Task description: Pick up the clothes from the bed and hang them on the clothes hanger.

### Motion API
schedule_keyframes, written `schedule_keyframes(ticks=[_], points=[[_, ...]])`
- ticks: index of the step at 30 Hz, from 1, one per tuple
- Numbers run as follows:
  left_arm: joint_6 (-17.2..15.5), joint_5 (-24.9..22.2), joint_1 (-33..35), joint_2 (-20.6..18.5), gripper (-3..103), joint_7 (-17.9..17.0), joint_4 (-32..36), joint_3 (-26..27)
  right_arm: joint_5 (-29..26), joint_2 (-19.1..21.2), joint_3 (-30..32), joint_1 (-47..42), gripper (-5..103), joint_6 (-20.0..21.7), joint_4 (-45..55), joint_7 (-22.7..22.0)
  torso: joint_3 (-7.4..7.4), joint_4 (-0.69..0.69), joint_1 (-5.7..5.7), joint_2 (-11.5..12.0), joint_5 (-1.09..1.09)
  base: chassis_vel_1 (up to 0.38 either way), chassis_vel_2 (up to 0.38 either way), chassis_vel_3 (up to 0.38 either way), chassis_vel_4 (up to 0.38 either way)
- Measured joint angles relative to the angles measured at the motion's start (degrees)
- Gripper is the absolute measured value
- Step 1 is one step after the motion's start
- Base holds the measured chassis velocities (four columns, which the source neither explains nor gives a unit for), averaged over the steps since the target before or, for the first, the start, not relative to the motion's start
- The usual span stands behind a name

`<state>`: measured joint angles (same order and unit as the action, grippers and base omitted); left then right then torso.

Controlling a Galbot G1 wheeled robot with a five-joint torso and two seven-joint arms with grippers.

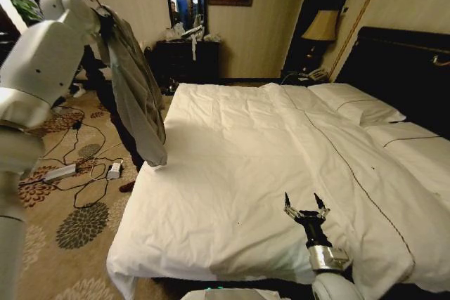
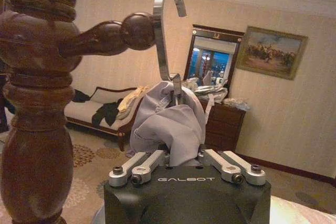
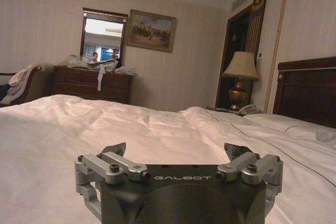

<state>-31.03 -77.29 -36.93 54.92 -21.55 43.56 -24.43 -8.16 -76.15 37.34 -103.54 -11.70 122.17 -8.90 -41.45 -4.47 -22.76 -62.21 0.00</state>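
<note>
The clothes, a wrinkled grey shirt, hang from my raised left gripper beside the bed's left edge. In the left wrist view the left gripper is shut on the bunched grey fabric. The silver hook of the clothes hanger rises out of it, right against the ball end of a coat-stand peg. I cannot tell whether the hook rests on the peg, and the shirt hides the hanger's body. My right gripper stands open and empty low over the bed's white duvet, as also seen in the right wrist view.
The dark wooden coat stand is close to my left wrist. Cables and a power strip lie on the patterned carpet left of the bed. Pillows lie against the dark headboard. A dresser stands at the far wall and a lamp by the bed.
</note>
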Motion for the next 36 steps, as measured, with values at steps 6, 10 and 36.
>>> schedule_keyframes(ticks=[6,10,36], points=[[0.0,-0.35,0.82,-1.86,16,-0.7,2.2,0.63,0.0,0.0,0.0,0.0,100,0.0,0.0,0.0,0.0,0.05,0.0,0.0,-0.03,0.0,0.0,0.0,0.0],[-0.17,-0.53,1.17,-2.39,16,-0.97,3.34,0.97,0.0,0.0,0.0,0.0,100,0.0,0.0,0.0,0.0,0.0,0.0,0.0,0.0,0.0,0.0,0.0,0.0],[-1.34,-1.24,2.37,-1.82,16,-1.08,1.41,1.34,0.0,0.0,0.0,0.0,100,0.0,0.0,0.0,0.0,0.02,0.0,0.0,0.0,0.0,0.0,0.0,0.0]])
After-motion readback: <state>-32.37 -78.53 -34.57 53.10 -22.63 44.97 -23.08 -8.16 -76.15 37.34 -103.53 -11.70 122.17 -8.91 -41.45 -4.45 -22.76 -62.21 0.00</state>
